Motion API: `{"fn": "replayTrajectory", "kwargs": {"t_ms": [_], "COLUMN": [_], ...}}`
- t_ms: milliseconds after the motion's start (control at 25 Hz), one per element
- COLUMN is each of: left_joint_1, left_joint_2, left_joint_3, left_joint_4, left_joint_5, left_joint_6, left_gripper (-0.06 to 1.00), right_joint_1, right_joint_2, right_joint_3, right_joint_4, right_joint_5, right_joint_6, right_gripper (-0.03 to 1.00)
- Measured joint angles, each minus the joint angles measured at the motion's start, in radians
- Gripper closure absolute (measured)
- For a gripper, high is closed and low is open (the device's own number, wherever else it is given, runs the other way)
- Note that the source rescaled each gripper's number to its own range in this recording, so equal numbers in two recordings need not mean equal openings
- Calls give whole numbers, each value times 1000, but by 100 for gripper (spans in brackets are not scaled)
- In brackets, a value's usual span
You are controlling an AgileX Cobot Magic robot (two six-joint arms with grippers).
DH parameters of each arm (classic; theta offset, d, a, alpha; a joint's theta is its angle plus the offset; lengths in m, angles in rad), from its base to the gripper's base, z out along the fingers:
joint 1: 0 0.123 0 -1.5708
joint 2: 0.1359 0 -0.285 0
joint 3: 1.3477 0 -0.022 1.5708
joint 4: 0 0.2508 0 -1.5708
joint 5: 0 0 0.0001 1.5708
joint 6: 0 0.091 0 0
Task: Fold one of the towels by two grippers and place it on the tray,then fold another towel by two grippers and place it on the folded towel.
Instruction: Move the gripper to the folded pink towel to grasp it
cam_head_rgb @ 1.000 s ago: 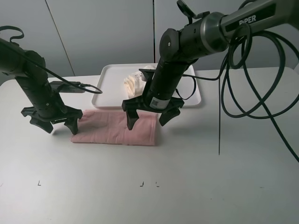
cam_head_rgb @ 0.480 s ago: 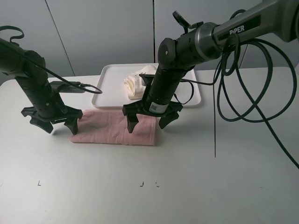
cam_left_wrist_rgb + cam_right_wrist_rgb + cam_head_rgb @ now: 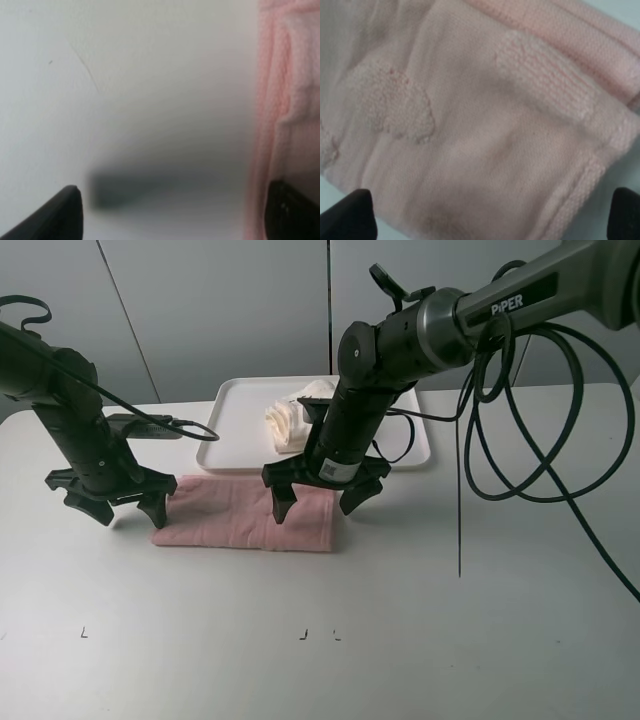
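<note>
A pink towel (image 3: 245, 515) lies flat on the table, folded into a long strip. It fills the right wrist view (image 3: 470, 130) and shows as an edge in the left wrist view (image 3: 287, 110). A folded white towel (image 3: 292, 420) lies on the white tray (image 3: 240, 445). My left gripper (image 3: 110, 508) is open, low at the pink towel's left end, one finger (image 3: 292, 212) at its edge. My right gripper (image 3: 315, 502) is open, low over the towel's right end, fingers (image 3: 347, 217) straddling it.
The tray stands at the back centre of the white table (image 3: 420, 620). Black cables (image 3: 520, 390) hang from the right arm over the table's right side. A cable (image 3: 165, 425) runs from the left arm toward the tray.
The right arm has shifted slightly left and lower over the towel's right end. The left arm and both towels have not moved.
</note>
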Motion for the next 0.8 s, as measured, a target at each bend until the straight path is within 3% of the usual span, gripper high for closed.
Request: {"fn": "replayTrajectory", "kwargs": {"t_ms": [800], "left_joint_1": [0], "left_joint_2": [0], "left_joint_3": [0], "left_joint_4": [0], "left_joint_5": [2], "left_joint_6": [0], "left_gripper": [0], "right_joint_1": [0], "right_joint_2": [2], "right_joint_3": [0], "right_joint_4": [-4], "right_joint_5": [0], "right_joint_6": [-29], "right_gripper": [-2]}}
